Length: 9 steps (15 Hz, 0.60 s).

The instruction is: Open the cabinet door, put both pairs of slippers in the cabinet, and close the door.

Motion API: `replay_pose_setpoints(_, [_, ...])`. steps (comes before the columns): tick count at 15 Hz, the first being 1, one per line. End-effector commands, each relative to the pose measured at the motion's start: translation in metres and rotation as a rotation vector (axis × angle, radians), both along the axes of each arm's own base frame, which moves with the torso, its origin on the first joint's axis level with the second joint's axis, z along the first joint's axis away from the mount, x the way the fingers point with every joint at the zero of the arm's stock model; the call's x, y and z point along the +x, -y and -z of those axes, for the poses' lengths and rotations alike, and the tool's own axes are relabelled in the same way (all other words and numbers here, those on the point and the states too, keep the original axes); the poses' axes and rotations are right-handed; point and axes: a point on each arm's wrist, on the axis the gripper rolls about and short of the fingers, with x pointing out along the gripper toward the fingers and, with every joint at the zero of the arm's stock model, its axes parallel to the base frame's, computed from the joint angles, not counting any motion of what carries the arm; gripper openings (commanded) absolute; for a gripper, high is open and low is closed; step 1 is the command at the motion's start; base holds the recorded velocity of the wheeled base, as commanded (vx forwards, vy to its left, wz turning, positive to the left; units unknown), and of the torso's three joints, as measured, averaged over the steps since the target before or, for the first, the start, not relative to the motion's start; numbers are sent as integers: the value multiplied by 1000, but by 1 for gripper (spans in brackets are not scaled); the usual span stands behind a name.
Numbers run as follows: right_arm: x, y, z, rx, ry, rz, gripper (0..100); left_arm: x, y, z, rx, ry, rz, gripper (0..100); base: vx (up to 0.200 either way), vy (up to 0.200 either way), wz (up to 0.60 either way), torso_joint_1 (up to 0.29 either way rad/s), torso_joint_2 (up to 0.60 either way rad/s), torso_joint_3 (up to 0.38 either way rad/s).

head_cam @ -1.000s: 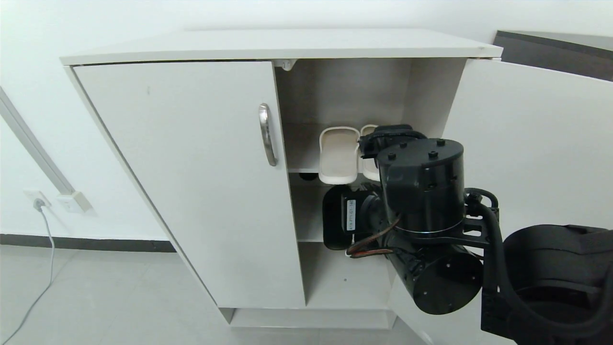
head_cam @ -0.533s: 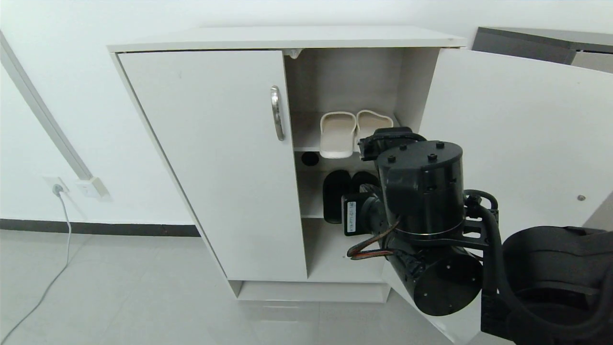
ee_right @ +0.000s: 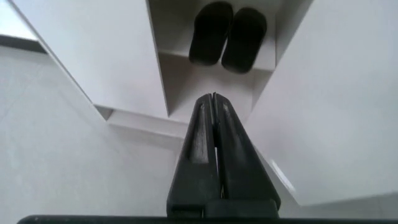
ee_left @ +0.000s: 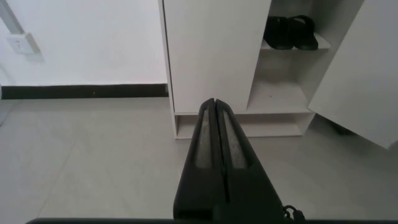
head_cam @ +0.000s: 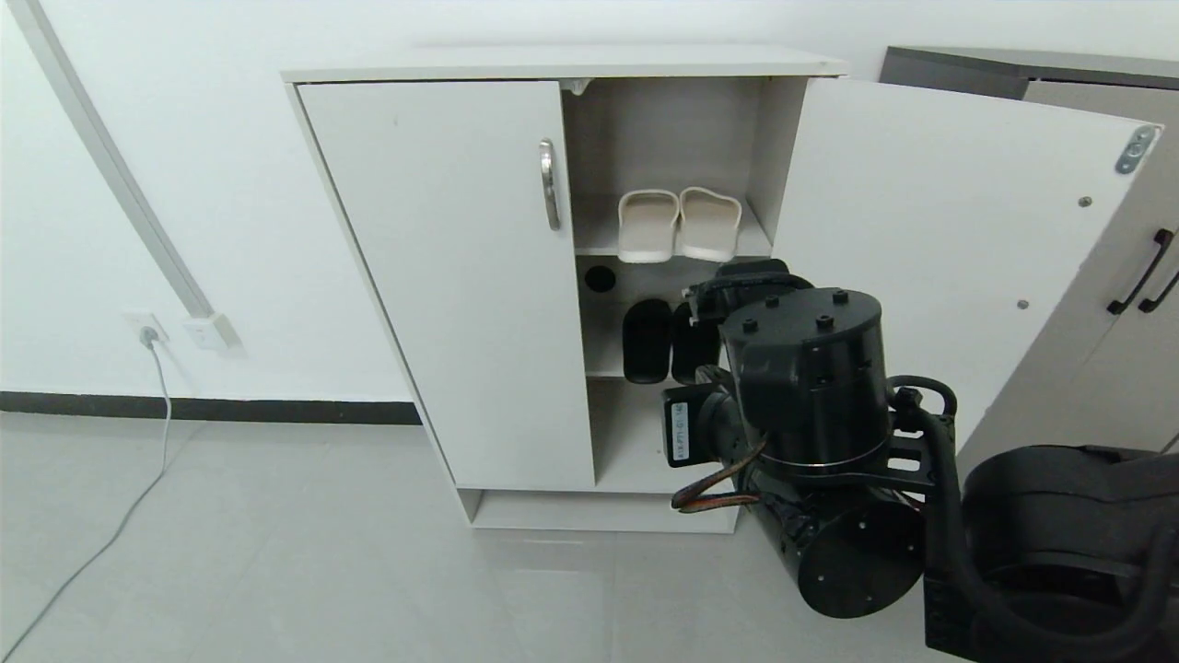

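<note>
My right pincer (ee_right: 213, 97) is closed on nothing, its two fingers pressed flat together. It points at the open half of the cabinet (head_cam: 562, 63), toward the bottom compartment below the black slippers (ee_right: 227, 36). My left pincer (ee_left: 214, 102) is also closed and empty. It hangs over the grey floor (ee_left: 93, 162), aimed at the cabinet's base in front of the closed left door (head_cam: 451, 258).

The right door (head_cam: 921, 212) stands swung wide, away from the cabinet front. The left door's metal handle (head_cam: 549, 184) runs upright along its inner edge.

Both pairs are inside. The cream slippers (head_cam: 649, 226) lie side by side and touching on the upper shelf. Their long axes run front to back, with the heels toward the back wall and the toe bands at the shelf's front lip. The black slippers sit on the middle shelf directly beneath, also side by side and lengthwise into the cabinet. I cannot tell which end of them is the toe.
</note>
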Motion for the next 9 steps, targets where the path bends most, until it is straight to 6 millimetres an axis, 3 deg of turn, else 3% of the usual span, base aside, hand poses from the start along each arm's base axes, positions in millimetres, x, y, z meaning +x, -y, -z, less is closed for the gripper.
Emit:
replay_pose_setpoints(1, [0, 0, 2, -6, -3, 0, 0, 0, 0, 0, 0, -1, 0, 0, 0, 0, 0, 0, 0, 0])
replay_pose_setpoints(9, [2, -1, 6, -22, -9, 2, 0, 0, 0, 0, -2, -1, 0, 0, 0, 0, 0, 0, 0, 0])
